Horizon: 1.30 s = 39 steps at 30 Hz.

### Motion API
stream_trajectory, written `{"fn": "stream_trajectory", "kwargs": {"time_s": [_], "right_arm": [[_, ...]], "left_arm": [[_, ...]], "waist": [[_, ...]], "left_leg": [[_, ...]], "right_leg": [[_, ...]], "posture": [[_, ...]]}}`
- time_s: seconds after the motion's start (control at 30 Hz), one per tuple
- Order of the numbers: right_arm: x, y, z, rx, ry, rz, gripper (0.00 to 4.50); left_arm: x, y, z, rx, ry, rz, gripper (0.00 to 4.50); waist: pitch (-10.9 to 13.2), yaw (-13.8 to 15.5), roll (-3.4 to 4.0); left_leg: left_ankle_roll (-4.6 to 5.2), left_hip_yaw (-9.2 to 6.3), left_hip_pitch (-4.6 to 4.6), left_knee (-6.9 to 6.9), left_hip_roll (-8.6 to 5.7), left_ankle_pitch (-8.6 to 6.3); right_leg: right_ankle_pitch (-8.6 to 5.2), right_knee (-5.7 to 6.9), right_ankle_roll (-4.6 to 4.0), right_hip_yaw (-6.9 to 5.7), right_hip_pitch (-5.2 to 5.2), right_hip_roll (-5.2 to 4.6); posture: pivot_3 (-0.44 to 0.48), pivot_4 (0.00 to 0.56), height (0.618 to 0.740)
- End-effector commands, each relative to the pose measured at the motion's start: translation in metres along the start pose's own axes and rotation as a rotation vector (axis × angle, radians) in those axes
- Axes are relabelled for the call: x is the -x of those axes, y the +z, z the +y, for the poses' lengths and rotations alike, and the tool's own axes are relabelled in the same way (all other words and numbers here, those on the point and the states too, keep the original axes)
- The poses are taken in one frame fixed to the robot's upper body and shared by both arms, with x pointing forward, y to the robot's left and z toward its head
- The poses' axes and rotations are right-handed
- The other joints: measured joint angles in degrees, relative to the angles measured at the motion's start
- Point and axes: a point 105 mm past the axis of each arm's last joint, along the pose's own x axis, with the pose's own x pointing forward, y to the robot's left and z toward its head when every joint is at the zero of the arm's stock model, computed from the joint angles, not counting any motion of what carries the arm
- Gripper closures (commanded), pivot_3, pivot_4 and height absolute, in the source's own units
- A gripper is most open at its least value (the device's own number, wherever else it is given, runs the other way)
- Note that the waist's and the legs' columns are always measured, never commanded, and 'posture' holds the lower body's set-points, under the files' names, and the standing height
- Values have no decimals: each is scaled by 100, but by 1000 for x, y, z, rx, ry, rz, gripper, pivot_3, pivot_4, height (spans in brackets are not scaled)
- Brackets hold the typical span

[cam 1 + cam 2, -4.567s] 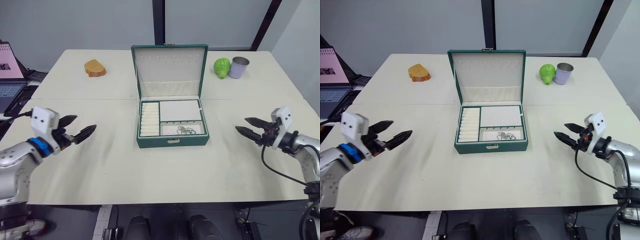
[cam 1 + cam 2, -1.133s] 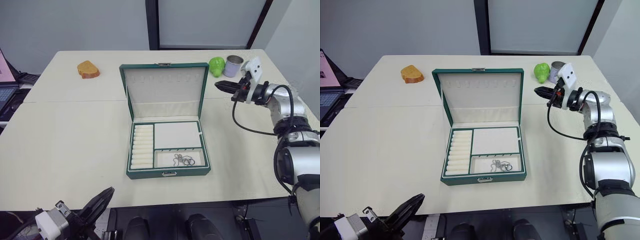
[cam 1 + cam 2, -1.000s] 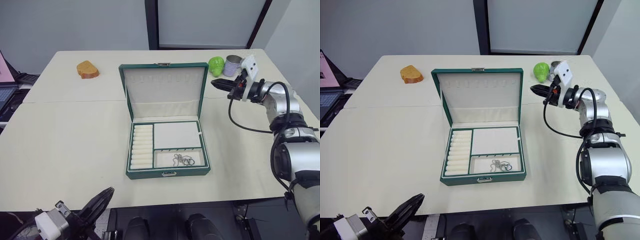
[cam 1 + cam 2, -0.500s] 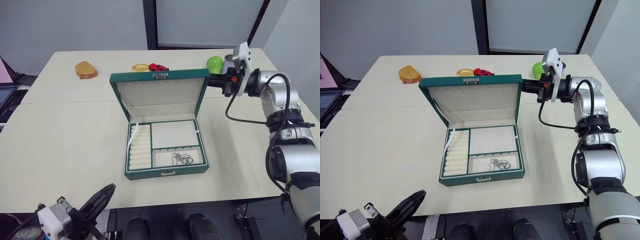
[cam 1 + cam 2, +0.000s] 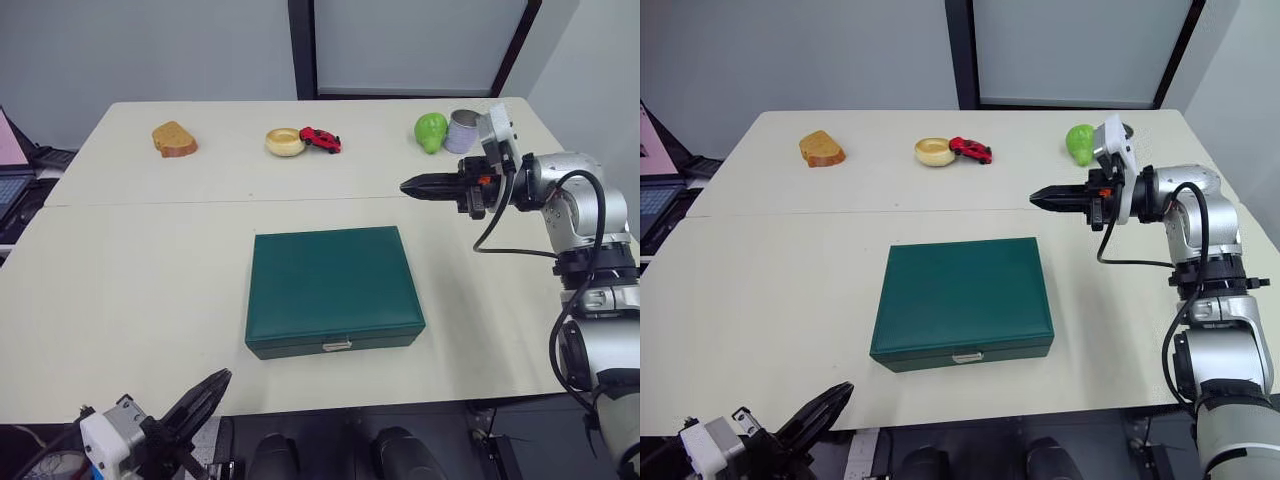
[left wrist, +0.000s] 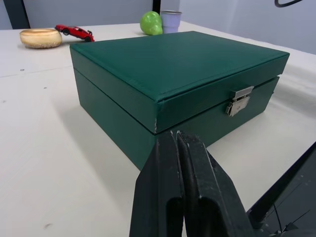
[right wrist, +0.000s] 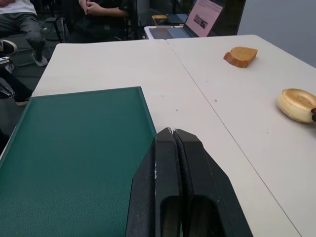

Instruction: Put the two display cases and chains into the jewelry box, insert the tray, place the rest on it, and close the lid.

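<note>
Resting shut on the surface (image 5: 130,280), the jewelry box (image 5: 334,288) lies below the right fingers (image 5: 408,187), pressed together, empty; left fingers (image 6: 178,143), likewise, face its near left corner, left of the clasp (image 6: 239,100), which wants fastening gently.

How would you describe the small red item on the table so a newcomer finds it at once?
Look along the far edge of the cream table, beyond the closed jewelry box. A pale round ring-shaped piece sits there; the red toy car touches its right side, the one red thing there.
</note>
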Motion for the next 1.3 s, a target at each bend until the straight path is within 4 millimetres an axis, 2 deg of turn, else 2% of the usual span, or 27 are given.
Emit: {"fn": "stream_trajectory", "kwargs": {"time_s": [0.03, 0.23, 0.27, 0.37, 0.47, 0.6, 0.7, 0.77, 0.83, 0.87, 1.07, 1.3], "right_arm": [[14, -3, 5, 11, -31, 12, 4466], [49, -42, 13, -68, -155, 90, 4466], [56, -50, 13, -80, -194, 103, 4491], [71, -65, 11, -105, -303, 133, 3922], [89, -78, 16, -145, -383, 133, 3187], [101, -90, 25, -182, -426, 124, 2195], [109, -109, 32, -219, -457, 132, 1388], [112, -117, 36, -236, -465, 138, 794], [117, -125, 39, -238, -481, 157, 93], [122, -129, 41, -242, -497, 169, 13], [137, -136, 50, -247, -519, 210, 13], [139, -135, 49, -246, -530, 211, 13]], "left_arm": [[0, 1, 20, -1, 43, 69, 4421], [-4, 6, 66, 16, 107, 161, 4421], [-7, 7, 76, 27, 117, 165, 4251], [-16, 15, 98, 34, 152, 123, 3588], [-28, 17, 114, 21, 141, 149, 2637], [-38, 23, 130, 4, 120, 142, 1386], [-47, 16, 152, -35, 154, 183, 419], [-51, 16, 160, -35, 149, 168, 0], [-53, 16, 168, -22, 145, 155, 0], [-51, 14, 174, -15, 149, 168, 0], [-45, 16, 188, -63, 160, 196, 0], [-48, 19, 186, -80, 149, 218, 0]], "waist": [[0, 27, -1], [0, 66, -1], [0, 70, 0], [0, 64, 0], [0, 63, 0], [0, 55, 0], [0, 61, 0], [-2, 62, 3], [-2, 62, 3], [-2, 62, 3], [-2, 57, 3], [-2, 63, 3]], "left_leg": [[0, -2, 0, 0, -1, 0], [0, -16, 0, 3, -5, 0], [-1, -15, 0, 3, -5, 1], [-15, -23, 1, 3, -6, 8], [-20, -24, 1, 3, -6, 11], [-21, -22, 1, 2, -8, 12], [-22, -27, 4, 3, -8, 12], [-22, -28, 5, 4, -10, 12], [-22, -27, 4, 6, -9, 13], [-22, -27, 3, 6, -9, 13], [-23, -23, 4, 5, -6, 13], [-23, -24, 4, 6, -5, 13]], "right_leg": [[0, 0, 0, -2, 1, 0], [0, 4, 0, -10, 3, -1], [0, 5, 0, -10, 2, -1], [0, 8, 0, -14, 3, 2], [0, 8, 0, -14, 3, 2], [0, 6, 0, -10, 4, 2], [0, 10, 0, -17, 5, 3], [0, 12, 0, -16, 7, 3], [0, 11, 0, -17, 7, 2], [0, 11, 0, -18, 6, 2], [0, 12, 0, -17, 4, 2], [0, 13, 0, -19, 6, 2]], "posture": [[0, 150, 740], [0, 150, 740], [0, 150, 740], [0, 150, 740], [0, 150, 740], [0, 150, 740], [0, 150, 740], [0, 150, 740], [0, 150, 740], [0, 150, 740], [0, 150, 740], [0, 150, 740]]}}
